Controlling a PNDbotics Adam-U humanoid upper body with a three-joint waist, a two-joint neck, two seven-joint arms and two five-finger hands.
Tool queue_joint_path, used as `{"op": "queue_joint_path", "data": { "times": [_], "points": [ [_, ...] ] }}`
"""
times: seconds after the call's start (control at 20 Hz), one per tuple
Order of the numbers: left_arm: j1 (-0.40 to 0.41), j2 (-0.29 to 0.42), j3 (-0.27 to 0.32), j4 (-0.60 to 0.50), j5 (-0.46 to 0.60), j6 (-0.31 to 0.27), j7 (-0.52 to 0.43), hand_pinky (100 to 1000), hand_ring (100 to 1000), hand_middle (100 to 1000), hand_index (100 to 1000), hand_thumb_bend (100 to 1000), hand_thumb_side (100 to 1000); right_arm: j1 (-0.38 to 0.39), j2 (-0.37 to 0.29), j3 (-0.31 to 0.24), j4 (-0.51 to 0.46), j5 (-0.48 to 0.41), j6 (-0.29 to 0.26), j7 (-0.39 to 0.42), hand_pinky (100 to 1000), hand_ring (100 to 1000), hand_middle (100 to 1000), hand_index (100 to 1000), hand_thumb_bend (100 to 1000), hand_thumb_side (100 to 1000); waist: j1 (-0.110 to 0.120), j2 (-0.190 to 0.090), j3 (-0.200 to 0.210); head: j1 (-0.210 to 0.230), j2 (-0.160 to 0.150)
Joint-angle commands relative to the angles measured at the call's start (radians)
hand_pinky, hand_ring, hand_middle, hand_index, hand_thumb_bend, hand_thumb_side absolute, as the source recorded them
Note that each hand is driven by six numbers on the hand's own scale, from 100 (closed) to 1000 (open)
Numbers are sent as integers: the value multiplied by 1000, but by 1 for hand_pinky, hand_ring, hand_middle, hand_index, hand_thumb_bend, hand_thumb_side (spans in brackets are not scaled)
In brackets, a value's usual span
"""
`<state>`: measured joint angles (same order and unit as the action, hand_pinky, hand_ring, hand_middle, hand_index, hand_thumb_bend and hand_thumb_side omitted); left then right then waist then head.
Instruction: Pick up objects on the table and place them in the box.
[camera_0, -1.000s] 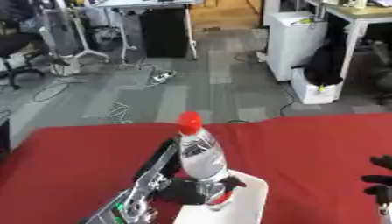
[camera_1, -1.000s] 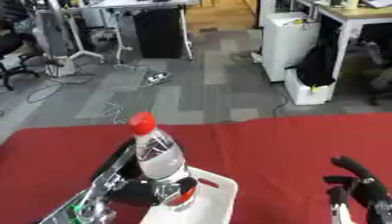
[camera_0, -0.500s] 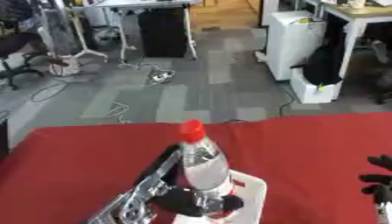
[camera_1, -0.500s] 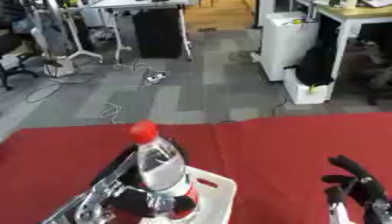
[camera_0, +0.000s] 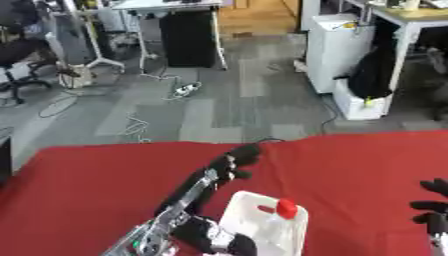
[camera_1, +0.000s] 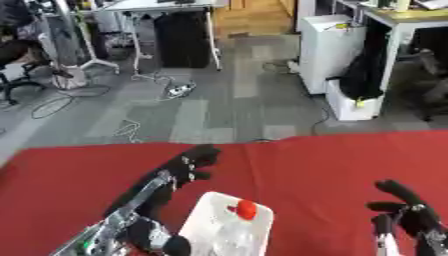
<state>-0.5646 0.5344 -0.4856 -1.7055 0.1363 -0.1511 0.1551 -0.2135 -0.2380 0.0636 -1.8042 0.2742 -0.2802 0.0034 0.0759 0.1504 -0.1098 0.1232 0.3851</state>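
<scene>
a red-capped bottle (camera_0: 278, 216) lies in the white box (camera_0: 238, 215) at the near middle. the left hand (camera_0: 234, 161), fingers relaxed and empty, hovers just left of it. the right hand (camera_1: 411, 214) idles open, near right. nothing else shows on the table (camera_0: 96, 175).

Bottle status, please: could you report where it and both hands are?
Left hand open, off bottle. Bottle in white box. Right hand open, idle lower right.

Worktop (camera_0: 350, 165) covered with red cloth, white box (camera_0: 262, 227) standing on it just beside the left hand (camera_0: 232, 165), well apart from the right hand (camera_1: 407, 212) near its right edge
</scene>
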Motion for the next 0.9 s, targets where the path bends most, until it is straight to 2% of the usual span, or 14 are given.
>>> {"op": "queue_joint_path", "data": {
  "times": [0.05, 0.4, 0.5, 0.6, 0.7, 0.8, 0.9],
  "points": [
    [-7, 4, 14, -5, -19, -4, 16, 868, 949, 942, 1000, 1000, 680, -14, -9, -2, -18, -2, -3, 4, 596, 693, 841, 947, 100, 531, -2, -11, -2, -5, -10],
    [-2, 7, 30, -11, -20, -7, 40, 849, 928, 924, 1000, 1000, 690, -10, -11, -4, -18, -2, -3, 3, 597, 694, 841, 947, 100, 531, -3, -12, 1, -3, -12],
    [3, 10, 41, -18, -17, -7, 56, 837, 916, 917, 1000, 930, 721, -7, -13, -4, -17, -2, -3, 3, 598, 694, 841, 947, 100, 533, -5, -16, 8, -2, -13],
    [12, 11, 58, -26, -12, -5, 77, 809, 896, 903, 998, 793, 779, -4, -17, -4, -17, -3, -3, 2, 598, 695, 841, 947, 100, 542, -6, -21, 19, -1, -16],
    [22, 3, 81, -36, -11, -2, 99, 801, 889, 894, 985, 695, 811, -3, -20, -5, -17, -7, -2, -1, 598, 695, 841, 946, 100, 576, -8, -27, 32, -1, -20],
    [36, -21, 118, -48, -17, -5, 129, 799, 883, 884, 960, 651, 833, -3, -24, -6, -15, -8, 3, -8, 600, 700, 842, 942, 100, 661, -9, -36, 52, -4, -26],
    [41, -51, 148, -58, -32, -11, 157, 800, 879, 881, 956, 644, 836, -7, -26, -4, -15, -9, 3, -14, 607, 719, 849, 938, 100, 716, -10, -43, 69, -3, -31]
  ]
}}
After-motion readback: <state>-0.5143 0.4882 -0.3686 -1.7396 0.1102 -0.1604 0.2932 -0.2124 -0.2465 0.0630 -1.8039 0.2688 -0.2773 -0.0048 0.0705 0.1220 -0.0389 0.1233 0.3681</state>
